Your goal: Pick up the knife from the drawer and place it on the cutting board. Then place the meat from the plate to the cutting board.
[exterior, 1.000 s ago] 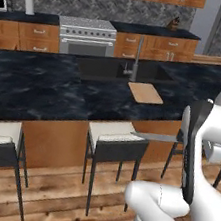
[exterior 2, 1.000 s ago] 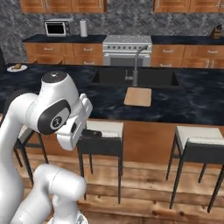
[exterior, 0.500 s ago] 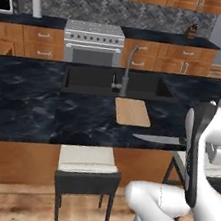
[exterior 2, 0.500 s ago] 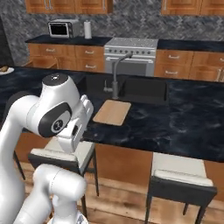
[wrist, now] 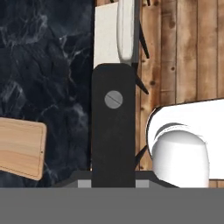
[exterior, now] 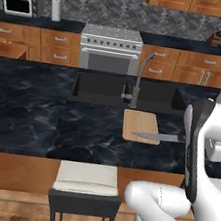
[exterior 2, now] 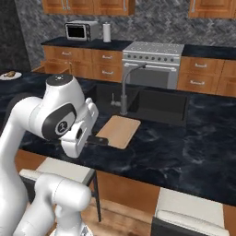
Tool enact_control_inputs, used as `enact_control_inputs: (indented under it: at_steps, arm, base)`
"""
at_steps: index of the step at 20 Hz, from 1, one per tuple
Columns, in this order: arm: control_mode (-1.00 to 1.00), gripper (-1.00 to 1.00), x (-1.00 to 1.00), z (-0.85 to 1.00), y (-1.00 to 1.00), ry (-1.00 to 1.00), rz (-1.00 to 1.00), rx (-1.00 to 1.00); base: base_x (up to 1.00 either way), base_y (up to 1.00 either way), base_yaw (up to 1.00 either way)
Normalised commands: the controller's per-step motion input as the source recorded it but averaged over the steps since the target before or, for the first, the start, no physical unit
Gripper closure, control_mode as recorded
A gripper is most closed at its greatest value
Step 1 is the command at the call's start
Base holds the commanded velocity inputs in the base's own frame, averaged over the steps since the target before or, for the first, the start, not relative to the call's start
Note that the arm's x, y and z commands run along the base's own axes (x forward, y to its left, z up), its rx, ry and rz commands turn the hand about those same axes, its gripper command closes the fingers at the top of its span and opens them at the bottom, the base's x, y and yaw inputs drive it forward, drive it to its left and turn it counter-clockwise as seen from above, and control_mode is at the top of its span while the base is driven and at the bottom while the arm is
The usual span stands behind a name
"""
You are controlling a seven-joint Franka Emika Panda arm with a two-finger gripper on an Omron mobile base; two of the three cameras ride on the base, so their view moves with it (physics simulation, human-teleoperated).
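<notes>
Knife looks stiff, light and slippery at its blade, so the tool rightly stays clenched on the dark handle above the counter's near edge.

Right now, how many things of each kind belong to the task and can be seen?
Knife: 1
Cutting board: 1
Plate: 1
Meat: 1
Total: 4
</notes>
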Motion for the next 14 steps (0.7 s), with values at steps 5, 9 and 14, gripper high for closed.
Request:
enact_control_inputs:
  at_steps: [5,9,14]
  arm:
    - [1.00,1.00,0.00,0.00,0.00,0.00,0.00,0.00]
    - [1.00,1.00,0.00,0.00,0.00,0.00,0.00,0.00]
    - [1.00,1.00,0.00,0.00,0.00,0.00,0.00,0.00]
  base:
    - [0.98,-0.16,-0.32]
    - [0.89,-0.13,-0.63]
    - [0.99,0.09,-0.33]
